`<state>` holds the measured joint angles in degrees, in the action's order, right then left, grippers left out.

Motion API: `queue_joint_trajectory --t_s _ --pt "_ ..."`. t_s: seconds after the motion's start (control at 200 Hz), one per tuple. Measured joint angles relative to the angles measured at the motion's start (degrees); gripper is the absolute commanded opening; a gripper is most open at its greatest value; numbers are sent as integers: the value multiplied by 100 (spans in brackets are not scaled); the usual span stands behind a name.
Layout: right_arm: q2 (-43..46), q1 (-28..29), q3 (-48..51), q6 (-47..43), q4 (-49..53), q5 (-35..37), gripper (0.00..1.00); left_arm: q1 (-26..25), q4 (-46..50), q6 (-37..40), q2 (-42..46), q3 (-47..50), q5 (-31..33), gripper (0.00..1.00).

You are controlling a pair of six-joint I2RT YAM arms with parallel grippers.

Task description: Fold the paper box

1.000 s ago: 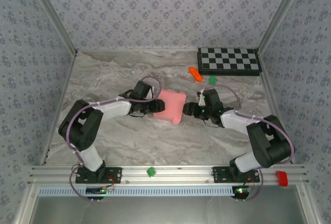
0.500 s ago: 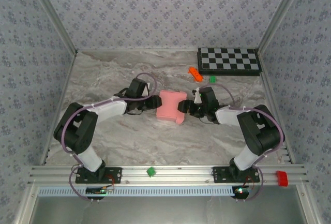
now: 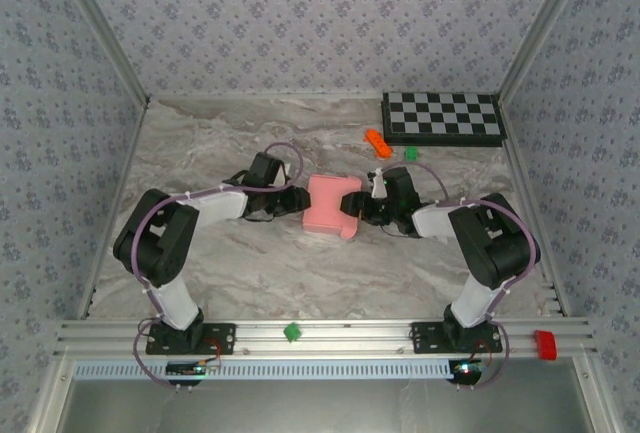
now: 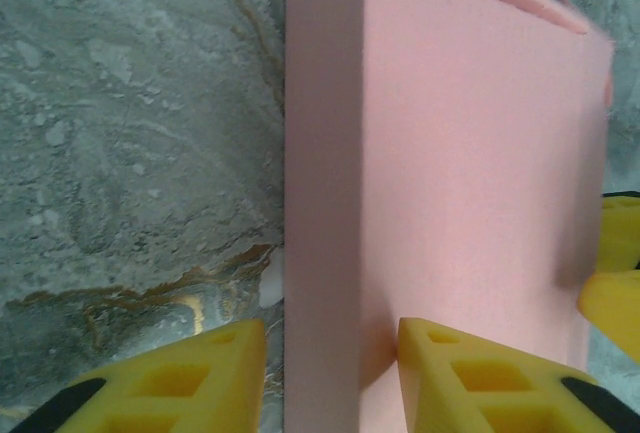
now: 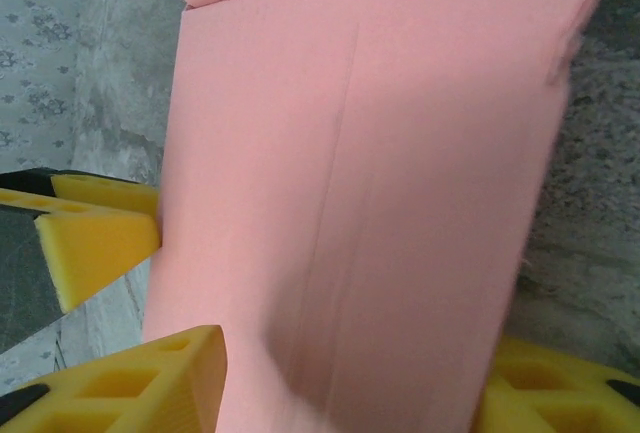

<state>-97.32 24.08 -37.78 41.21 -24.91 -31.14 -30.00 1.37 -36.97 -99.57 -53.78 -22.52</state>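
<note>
Two robot arms are meeting over the paper box (image 3: 333, 207), which is lying at the middle of the marble-patterned table (image 3: 220, 143), with one arm at each of its sides.

The left gripper (image 3: 296, 200) is reaching in from the left. In its wrist view its yellow fingers (image 4: 170, 383) are standing apart, straddling the box's long left edge. One finger is pressing on the broad pink face. The other is sitting just beside the side wall, with a sliver of table showing between them.

The right gripper (image 3: 357, 209) is coming in from the right. Its wrist view shows its fingers (image 5: 150, 383) held part open across the box's near-right end, the card meeting both pads. The box is appearing there as a creased pink panel with a narrow flap along its far edge.

Each wrist camera is also catching the tips of the opposite gripper at the box's other side.

A checkerboard (image 3: 443, 118) is lying at the far right of the table. A small orange block (image 3: 378, 143) and a green block (image 3: 411, 153) are sitting just near of it, well apart from the box.
</note>
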Motion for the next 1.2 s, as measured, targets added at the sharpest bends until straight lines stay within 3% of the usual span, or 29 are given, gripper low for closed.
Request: queue_joint_trajectory --t_s 0.315,1.204 --pt "-52 -9 0 44 -289 -195 47 0 -203 -22 -116 -33 -131 26" --pt "831 140 -356 -81 87 -210 47 37 -1357 -664 -361 284 -474 35"
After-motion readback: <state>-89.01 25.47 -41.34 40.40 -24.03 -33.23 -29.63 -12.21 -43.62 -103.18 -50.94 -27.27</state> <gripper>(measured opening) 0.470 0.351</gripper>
